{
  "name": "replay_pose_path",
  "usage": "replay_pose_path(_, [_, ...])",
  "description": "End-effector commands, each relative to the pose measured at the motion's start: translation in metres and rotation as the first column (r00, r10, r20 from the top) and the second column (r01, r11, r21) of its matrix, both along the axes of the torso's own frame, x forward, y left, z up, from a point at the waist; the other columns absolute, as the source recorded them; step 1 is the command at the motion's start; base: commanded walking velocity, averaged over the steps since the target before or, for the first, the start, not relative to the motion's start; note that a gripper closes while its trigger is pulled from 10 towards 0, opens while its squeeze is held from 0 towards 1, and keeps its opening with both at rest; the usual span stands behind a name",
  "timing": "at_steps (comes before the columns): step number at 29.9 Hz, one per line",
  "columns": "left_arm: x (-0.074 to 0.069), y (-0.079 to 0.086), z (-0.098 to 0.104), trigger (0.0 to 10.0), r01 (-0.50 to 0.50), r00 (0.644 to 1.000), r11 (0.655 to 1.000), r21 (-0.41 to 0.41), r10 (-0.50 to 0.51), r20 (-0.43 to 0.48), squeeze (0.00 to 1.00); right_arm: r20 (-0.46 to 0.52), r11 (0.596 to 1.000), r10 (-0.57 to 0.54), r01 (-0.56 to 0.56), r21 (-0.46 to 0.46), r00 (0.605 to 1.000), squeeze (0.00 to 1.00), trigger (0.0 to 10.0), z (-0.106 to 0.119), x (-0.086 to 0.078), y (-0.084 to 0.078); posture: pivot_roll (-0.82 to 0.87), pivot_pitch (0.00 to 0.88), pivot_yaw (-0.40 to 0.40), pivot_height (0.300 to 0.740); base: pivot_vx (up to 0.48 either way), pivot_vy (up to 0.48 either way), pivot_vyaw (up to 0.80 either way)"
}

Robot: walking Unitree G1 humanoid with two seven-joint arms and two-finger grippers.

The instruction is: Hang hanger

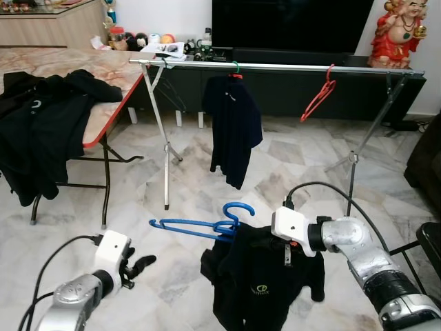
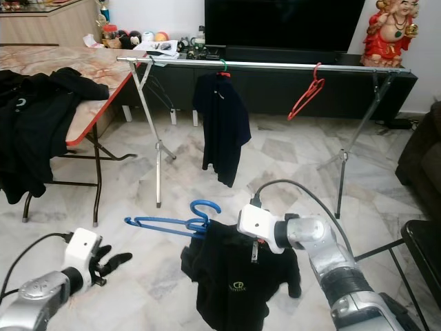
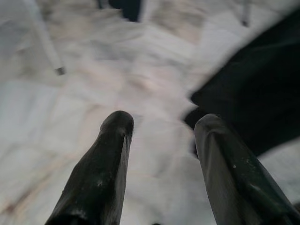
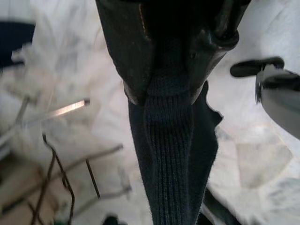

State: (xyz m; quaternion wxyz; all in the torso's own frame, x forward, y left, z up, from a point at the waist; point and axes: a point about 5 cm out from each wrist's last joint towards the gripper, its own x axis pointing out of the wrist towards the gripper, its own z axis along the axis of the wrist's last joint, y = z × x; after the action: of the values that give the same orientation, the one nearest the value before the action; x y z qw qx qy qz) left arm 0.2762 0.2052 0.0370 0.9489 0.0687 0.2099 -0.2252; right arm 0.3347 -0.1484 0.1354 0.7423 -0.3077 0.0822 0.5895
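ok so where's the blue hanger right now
The blue hanger is in front of the robot, low over the marble floor, carrying a black shirt that the right gripper grips at the collar.

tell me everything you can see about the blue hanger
The blue hanger looks like thin plastic, with a curled hook on top and one long arm sticking out bare toward the robot's left. A black shirt with a small yellow logo drapes from its other side. The right gripper pinches the shirt's ribbed collar, holding it above the marble floor.
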Motion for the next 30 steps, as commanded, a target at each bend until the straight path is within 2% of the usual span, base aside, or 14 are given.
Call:
replay_pose_path(1, [-0.001,-0.005,-0.003,10.0,0.033,0.999,0.999,0.011,-0.033,-0.009,0.0,0.045,0.999,0.025,-0.027,0.036,0.999,0.0,0.0,0.015,0.001,0.002,0.08,0.041,-0.003,0.74,0.0,0.0,0.0])
replay_pose_path(5, [0.006,-0.021,-0.005,10.0,0.062,0.998,0.998,-0.02,-0.061,0.026,0.0,0.083,0.996,0.063,-0.067,0.053,0.995,0.0,0.0,0.029,-0.003,0.008,0.07,0.046,-0.009,0.74,0.0,0.0,0.0])
replay_pose_path(7, [0.008,-0.028,-0.004,10.0,0.103,0.994,0.995,-0.003,-0.103,0.046,0.0,0.09,0.993,0.094,-0.1,0.065,0.992,0.0,0.0,0.036,-0.007,0.011,0.07,0.046,-0.009,0.74,0.0,0.0,0.0])
replay_pose_path(10, [0.01,-0.03,-0.006,10.0,0.138,0.989,0.99,0.031,-0.14,0.044,0.0,0.095,0.991,0.107,-0.114,0.067,0.99,0.0,0.0,0.041,-0.009,0.013,0.07,0.052,-0.01,0.74,0.0,0.0,0.0])
replay_pose_path(17, [0.013,-0.032,-0.007,10.0,0.154,0.987,0.988,0.032,-0.155,0.049,0.0,0.098,0.987,0.136,-0.143,0.071,0.986,0.0,0.0,0.045,-0.016,0.018,0.07,0.052,-0.01,0.74,0.0,0.0,0.0])
replay_pose_path(24, [0.012,-0.042,-0.009,10.0,0.248,0.968,0.969,-0.012,-0.248,0.02,0.0,0.094,0.986,0.143,-0.15,0.069,0.985,0.0,0.0,0.048,-0.019,0.021,0.06,0.056,-0.012,0.74,0.0,0.0,0.0])
replay_pose_path(28, [0.008,-0.049,-0.012,10.0,0.344,0.938,0.937,-0.057,-0.346,-0.029,0.0,0.099,0.987,0.137,-0.144,0.068,0.986,0.0,0.0,0.05,-0.019,0.022,0.06,0.056,-0.012,0.74,0.0,0.0,0.0])
replay_pose_path(30, [0.008,-0.05,-0.013,10.0,0.355,0.933,0.933,-0.062,-0.357,-0.032,0.0,0.097,0.987,0.14,-0.147,0.07,0.985,0.0,0.0,0.051,-0.02,0.023,0.06,0.057,-0.012,0.74,0.0,0.0,0.0])
